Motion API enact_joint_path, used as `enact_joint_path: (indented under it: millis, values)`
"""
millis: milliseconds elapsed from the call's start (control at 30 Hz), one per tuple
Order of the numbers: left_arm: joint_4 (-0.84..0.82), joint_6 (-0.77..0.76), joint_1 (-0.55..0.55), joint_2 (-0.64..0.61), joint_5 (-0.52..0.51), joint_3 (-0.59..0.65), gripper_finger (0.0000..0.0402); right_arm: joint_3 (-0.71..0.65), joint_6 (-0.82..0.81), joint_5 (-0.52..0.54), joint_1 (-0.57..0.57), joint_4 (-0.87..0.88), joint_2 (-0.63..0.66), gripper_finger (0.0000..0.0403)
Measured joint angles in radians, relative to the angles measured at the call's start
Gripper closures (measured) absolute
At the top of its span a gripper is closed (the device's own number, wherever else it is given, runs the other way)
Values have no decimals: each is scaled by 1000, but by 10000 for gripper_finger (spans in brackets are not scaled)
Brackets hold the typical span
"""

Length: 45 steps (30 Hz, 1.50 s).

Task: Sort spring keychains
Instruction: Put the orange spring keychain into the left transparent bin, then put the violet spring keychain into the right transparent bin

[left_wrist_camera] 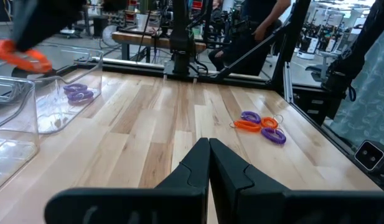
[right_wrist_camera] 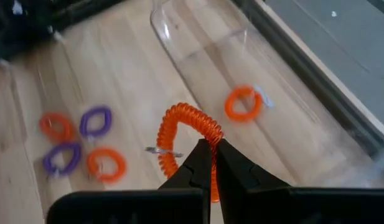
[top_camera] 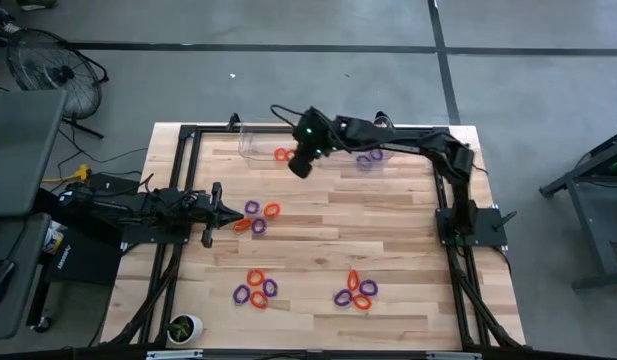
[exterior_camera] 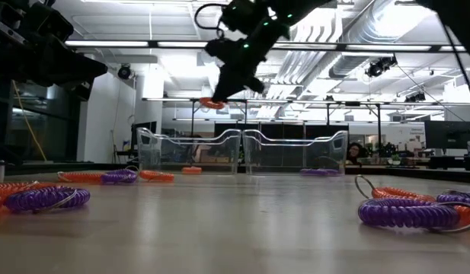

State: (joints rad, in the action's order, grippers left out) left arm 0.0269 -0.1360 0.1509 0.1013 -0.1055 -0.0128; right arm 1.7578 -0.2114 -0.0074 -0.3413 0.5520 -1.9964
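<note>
Two fingers of the right gripper [right_wrist_camera: 211,163] are pinched tight on an orange spring keychain [right_wrist_camera: 182,140], which hangs from the tips by one side of its coil; that edge grip leaves the ring free to fall once let go. From there outward, the left clear bin [top_camera: 250,143] is the landmark; the right gripper holds its load high beside this bin's inner end, near the orange keychain in the bin [top_camera: 282,154] already lying on its floor; my reading is that orange rings go here, and the carried one is about to be dropped among its own colour. Just beyond that bin along the far edge stands the right clear bin [exterior_camera: 295,152], with purple keychains in the second bin [top_camera: 368,157] gathered inside, so purple goes there.

Nearer the front of the table [top_camera: 318,215] than the left bin lie the unsorted rings in mixed clusters: the middle cluster [top_camera: 256,217], the front-left cluster [top_camera: 254,289] and the front-right cluster [top_camera: 354,292], each of orange and purple together.

The left gripper [top_camera: 209,216] waits high, well apart from the left bin and just beside the middle cluster, its fingers pressed together on nothing; it looks parked for that group; most of the sorting remains.
</note>
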Motion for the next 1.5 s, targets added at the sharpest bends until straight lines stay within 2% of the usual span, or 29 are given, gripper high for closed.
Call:
enact_joint_path:
  millis: [267, 467, 633, 1167, 1367, 1500]
  values:
    - [0, 0, 0, 0, 0, 0, 401, 174, -79, -21, -45, 3, -137, 402]
    - [0, 0, 0, 0, 0, 0, 401, 185, -191, -27, -86, 4, -186, 402]
    - [0, 0, 0, 0, 0, 0, 401, 184, -211, -17, -106, 3, -213, 399]
    - [0, 0, 0, 0, 0, 0, 401, 184, -208, 10, -111, 4, -216, 263]
    - [0, 0, 0, 0, 0, 0, 401, 184, -156, -32, -98, -6, -204, 246]
    - [0, 0, 0, 0, 0, 0, 401, 184, -63, -112, -77, -27, -183, 245]
